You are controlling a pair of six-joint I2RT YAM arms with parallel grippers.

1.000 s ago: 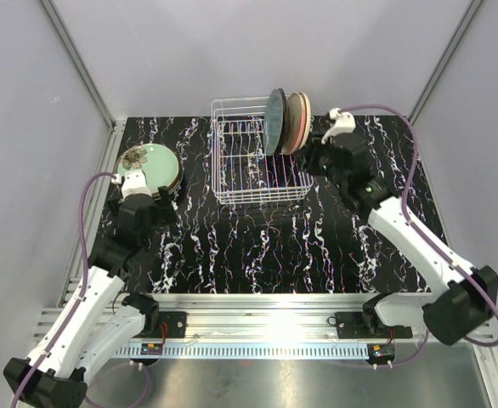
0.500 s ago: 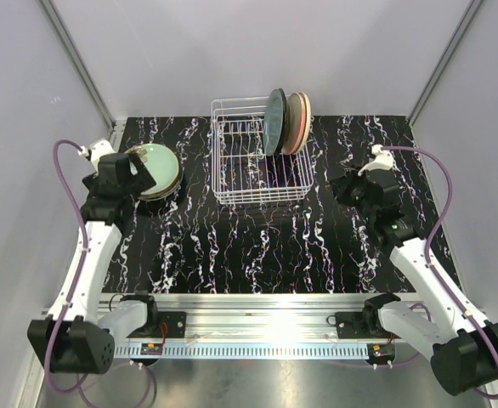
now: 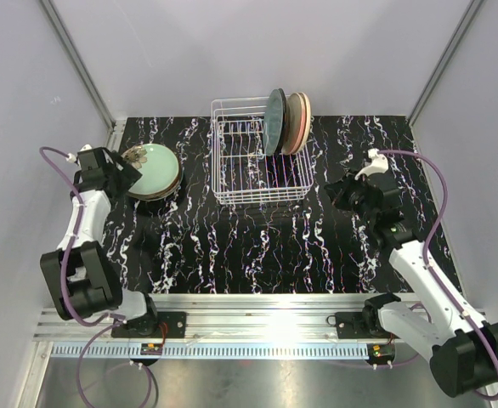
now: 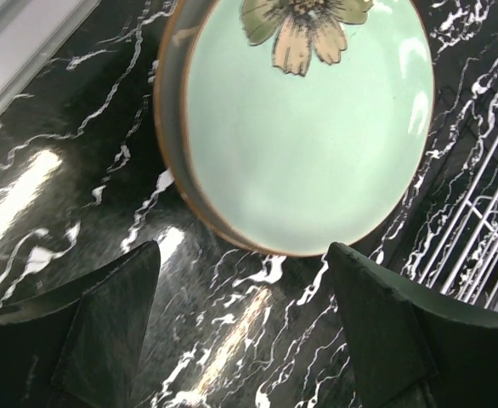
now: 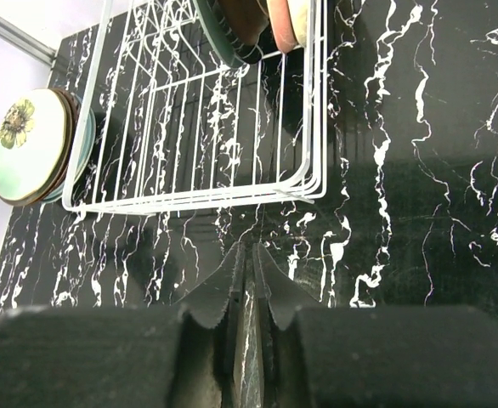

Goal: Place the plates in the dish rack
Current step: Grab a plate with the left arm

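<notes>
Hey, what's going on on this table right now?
Two robot arms are loading plates into a white wire dish rack. A few plates already stand upright at its right end. A stack topped by a mint-green flower plate lies flat to the rack's left. The left pincer is open at that stack's edge, gripping nothing. The right pincer is shut and empty above the table, right of the rack.

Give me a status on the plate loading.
Done: about five plates stand upright at the right end of the dish rack. In hand: nothing. The left gripper is open, facing the mint-green plate atop the stack on the table. The right gripper is shut and empty beside the rack. Left: that whole stack.
</notes>
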